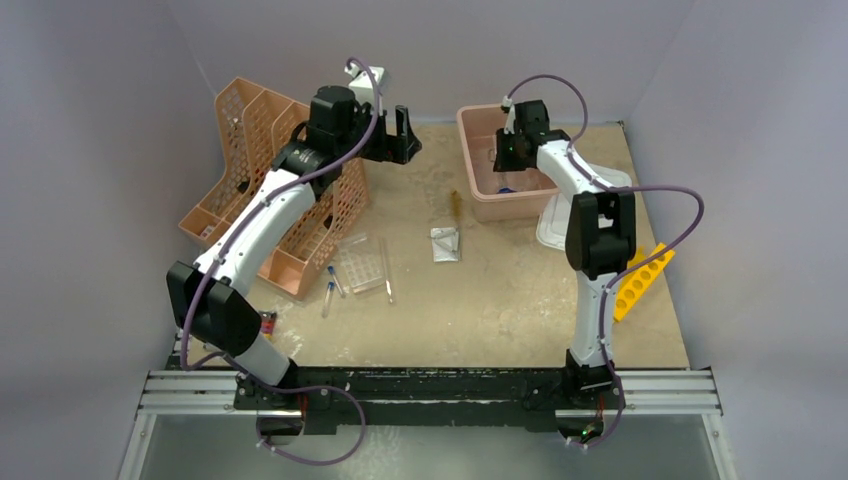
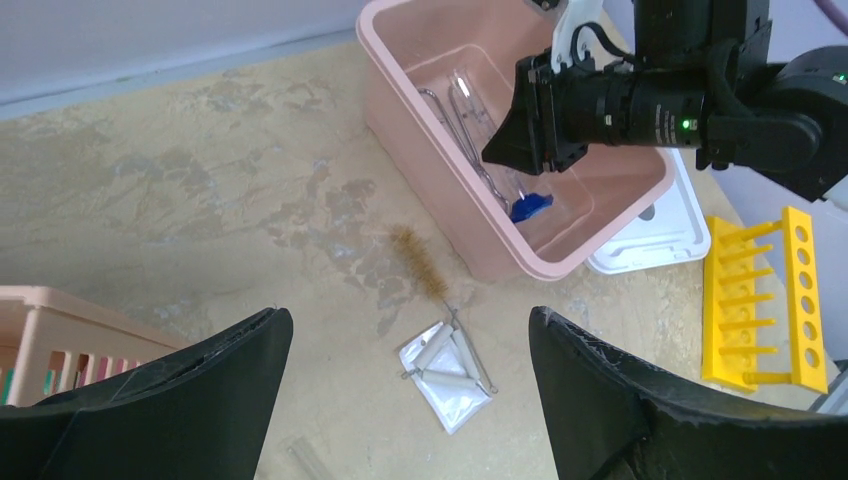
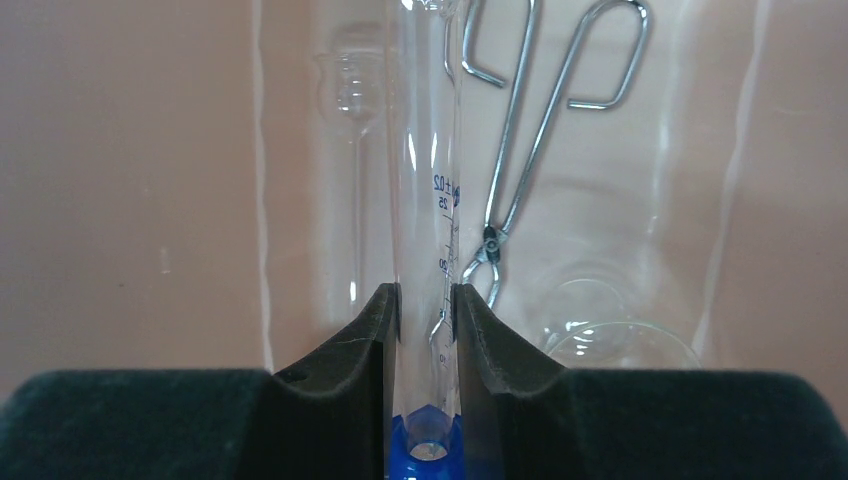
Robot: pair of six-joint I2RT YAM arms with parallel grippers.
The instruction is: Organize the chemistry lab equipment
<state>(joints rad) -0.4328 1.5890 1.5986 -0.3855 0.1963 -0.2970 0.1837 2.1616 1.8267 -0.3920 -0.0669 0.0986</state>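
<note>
The right hand gripped the measuring cylinder just above its blue base, inside the pink tub. Light, slippery, breakable glass, it seemed best held gently, low down. The left hand hung wide open.

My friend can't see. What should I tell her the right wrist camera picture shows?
The right gripper pinches a clear measuring tube with a blue base, a pink bin behind it. In the bin lie metal forceps, a thin glass rod and a clear round dish.
</note>
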